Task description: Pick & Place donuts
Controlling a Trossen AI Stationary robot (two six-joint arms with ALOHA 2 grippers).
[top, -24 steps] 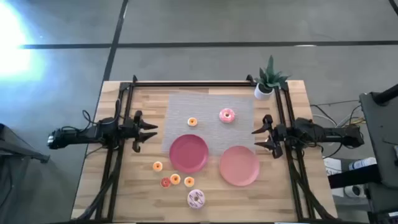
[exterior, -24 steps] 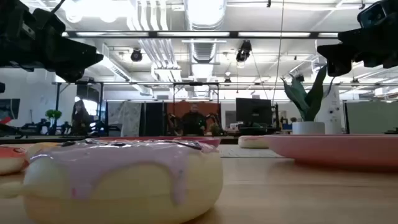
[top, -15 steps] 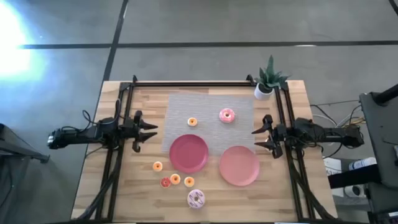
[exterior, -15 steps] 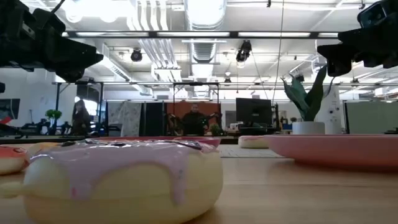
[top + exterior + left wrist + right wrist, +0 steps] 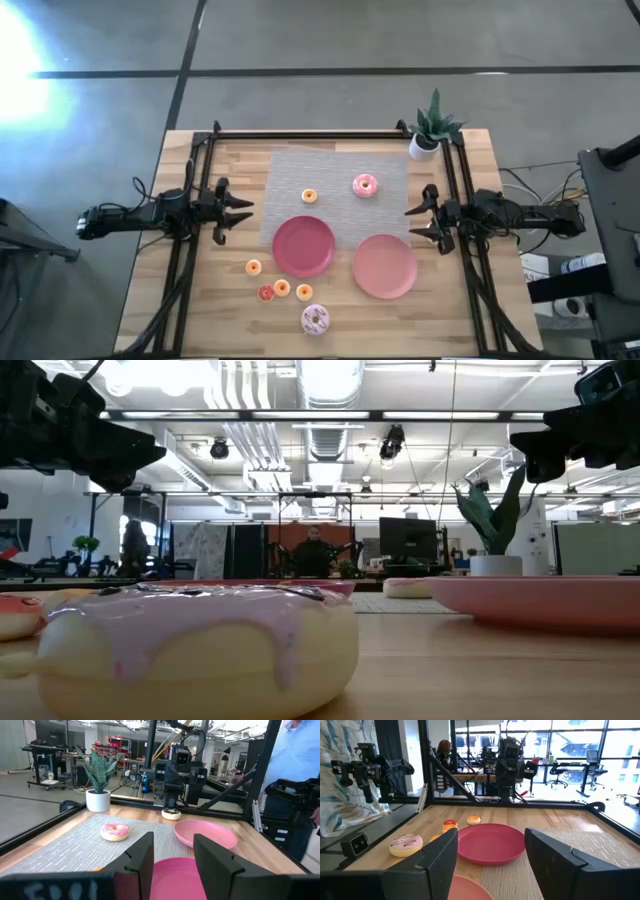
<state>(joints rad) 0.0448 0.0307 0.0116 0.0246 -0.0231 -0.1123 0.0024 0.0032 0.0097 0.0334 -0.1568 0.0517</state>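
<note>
Several donuts lie flat on the table. A pink one [image 5: 365, 185] and a tiny orange one [image 5: 309, 196] sit on the grey mat [image 5: 340, 165]. Tiny orange donuts [image 5: 253, 267] [image 5: 282, 288] [image 5: 304, 292], a red one [image 5: 266, 293] and a pale sprinkled donut [image 5: 315, 319] [image 5: 195, 650] lie near the front edge. My left gripper [image 5: 240, 212] [image 5: 172, 865] hovers open at the table's left, pointing level toward the plates. At the right, my right gripper [image 5: 415, 222] [image 5: 492, 870] hovers open, facing it. Neither has anything between its fingers.
Two round plates sit mid-table: a dark pink one [image 5: 303, 246] and a lighter pink one [image 5: 384, 266]. A potted plant [image 5: 432, 128] stands at the far right corner. Black frame rails [image 5: 310, 133] run along the sides and back. A person's sleeve [image 5: 300, 760] shows beyond the table.
</note>
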